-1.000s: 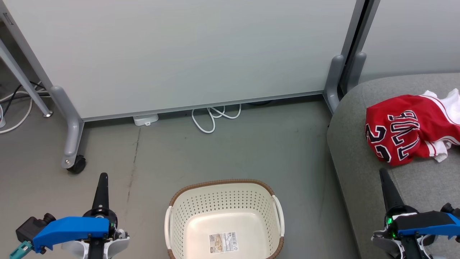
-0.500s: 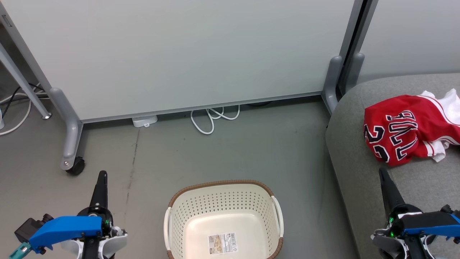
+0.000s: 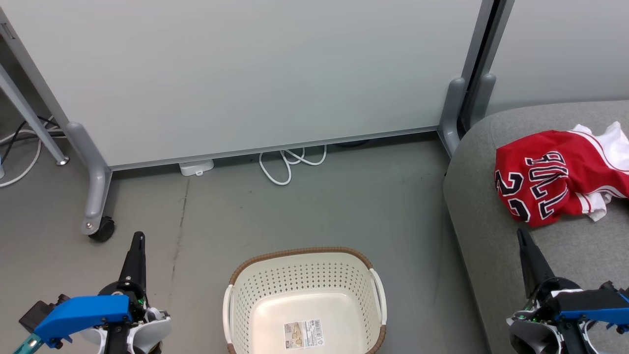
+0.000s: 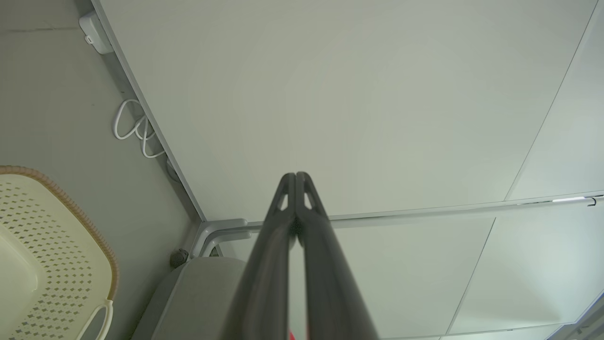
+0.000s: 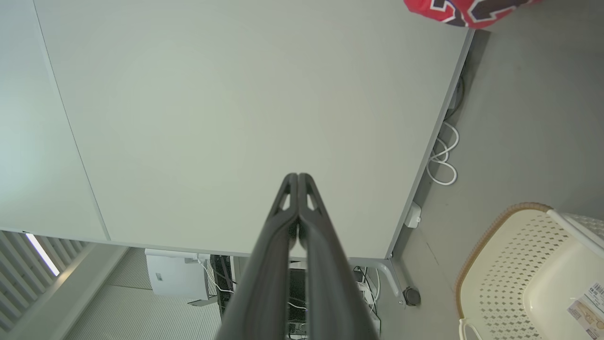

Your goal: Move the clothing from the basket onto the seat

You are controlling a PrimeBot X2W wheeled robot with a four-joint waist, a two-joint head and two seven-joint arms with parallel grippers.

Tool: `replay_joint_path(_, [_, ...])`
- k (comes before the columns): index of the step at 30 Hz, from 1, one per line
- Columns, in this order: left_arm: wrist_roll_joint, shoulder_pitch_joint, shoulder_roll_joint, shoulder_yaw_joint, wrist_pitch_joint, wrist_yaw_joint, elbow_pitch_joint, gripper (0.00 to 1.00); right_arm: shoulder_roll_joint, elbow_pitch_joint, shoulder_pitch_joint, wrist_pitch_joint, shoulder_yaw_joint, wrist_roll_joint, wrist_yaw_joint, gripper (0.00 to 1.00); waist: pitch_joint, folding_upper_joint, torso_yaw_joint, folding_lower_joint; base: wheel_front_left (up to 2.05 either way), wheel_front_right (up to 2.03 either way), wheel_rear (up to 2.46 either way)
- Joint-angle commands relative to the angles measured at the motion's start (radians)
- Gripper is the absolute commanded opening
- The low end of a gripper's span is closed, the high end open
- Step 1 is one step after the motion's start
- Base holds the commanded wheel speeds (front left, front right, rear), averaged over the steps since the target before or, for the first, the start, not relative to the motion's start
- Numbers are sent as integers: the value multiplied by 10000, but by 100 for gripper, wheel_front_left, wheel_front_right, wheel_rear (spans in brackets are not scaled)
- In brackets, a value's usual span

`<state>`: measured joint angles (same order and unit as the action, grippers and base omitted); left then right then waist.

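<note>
Against the picture a second ago, the whole head view has drifted a little, so we put that down to the camera. The basket [image 3: 295, 251], the clothing [image 3: 555, 177] and the seat [image 3: 491, 236] lie in the same relation to each other as before. Both pairs of fingers were pressed together then and are pressed together now, holding nothing.

The left fingers [image 3: 135, 258] are long, dark and tapered and hang over the floor [image 3: 319, 211] to the left of the basket. The right fingers [image 3: 530, 265] hang to its right, over the near part of the seat.

The basket is cream plastic with walls pierced by rows of small holes, a brown woven-look rim and white handles on its left and right sides. Its bottom is smooth and carries a sticker [image 3: 303, 333].

The clothing lies outside the basket, well to its right and farther back, bunched on the seat. It is red cloth with black, white-edged numerals and letters, and white fabric shows at its right side. The seat is light grey upholstery with a rounded edge.

Behind the basket stands a pale partition panel [image 3: 245, 73] on grey feet, and a white cable [image 3: 285, 164] loops at its base.
</note>
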<state>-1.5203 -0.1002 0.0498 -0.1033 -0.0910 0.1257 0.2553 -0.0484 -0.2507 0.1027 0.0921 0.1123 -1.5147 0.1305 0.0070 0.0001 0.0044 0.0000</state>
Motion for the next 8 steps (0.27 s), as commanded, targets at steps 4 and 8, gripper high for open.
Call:
replay_joint_path(4, [-376, -139, 9, -73, -122, 84, -83, 0, -33, 62, 95, 112, 23, -404, 4, 0, -12, -1, -13, 0, 0, 0, 0])
replay_joint_path(8, [-638, -140, 7, -95, -189, 87, -107, 0, -33, 66, 95, 175, 26, -691, 4, 0, -24, -1, -26, 0, 0, 0, 0])
